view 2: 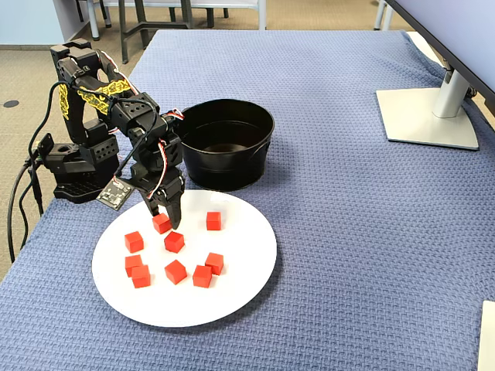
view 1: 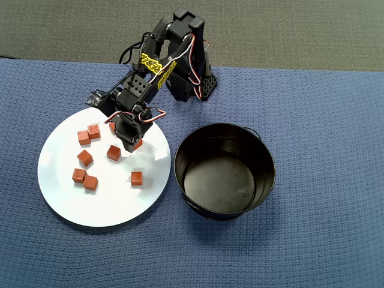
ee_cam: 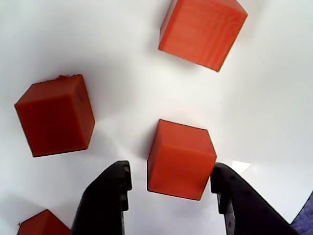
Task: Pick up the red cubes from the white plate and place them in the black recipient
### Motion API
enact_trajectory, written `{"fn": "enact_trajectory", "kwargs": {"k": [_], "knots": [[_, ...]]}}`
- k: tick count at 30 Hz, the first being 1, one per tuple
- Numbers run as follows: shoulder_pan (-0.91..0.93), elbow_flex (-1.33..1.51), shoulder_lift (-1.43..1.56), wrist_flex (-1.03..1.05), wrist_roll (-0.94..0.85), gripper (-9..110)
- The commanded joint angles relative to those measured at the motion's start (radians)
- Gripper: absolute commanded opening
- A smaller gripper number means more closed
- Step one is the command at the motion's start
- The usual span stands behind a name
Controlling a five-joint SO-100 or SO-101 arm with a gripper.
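A blue woven cloth [view 1: 312, 240] covers the desk. On it the white plate [view 1: 108, 210] lies just beside the black pot [view 1: 264, 180], which looks empty inside. The arm [view 2: 116, 116] leans down over the plate's far side in the overhead view.

The jaws [ee_cam: 171, 188] stand open on either side of one red cube [ee_cam: 180, 159] resting on the plate, with a gap showing at each fingertip in the wrist view. This looks like the grasp step of the first pick; the next move calls for closing squarely on that cube, then lifting it clear before swinging toward the pot.

Eight more loose cubes [view 2: 175, 270] sit scattered on the plate. From overhead the gripper hides most of the straddled cube and partly covers a neighbour [view 1: 112, 126].
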Motion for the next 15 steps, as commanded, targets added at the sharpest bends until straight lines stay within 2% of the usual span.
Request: {"fn": "enact_trajectory", "kwargs": {"k": [1,12,15], "knots": [[-0.014,-0.014,0.014,-0.018,-0.011,4],[0.003,-0.031,0.006,-0.009,0.002,0],[0.015,-0.069,0.040,0.057,0.008,0]]}}
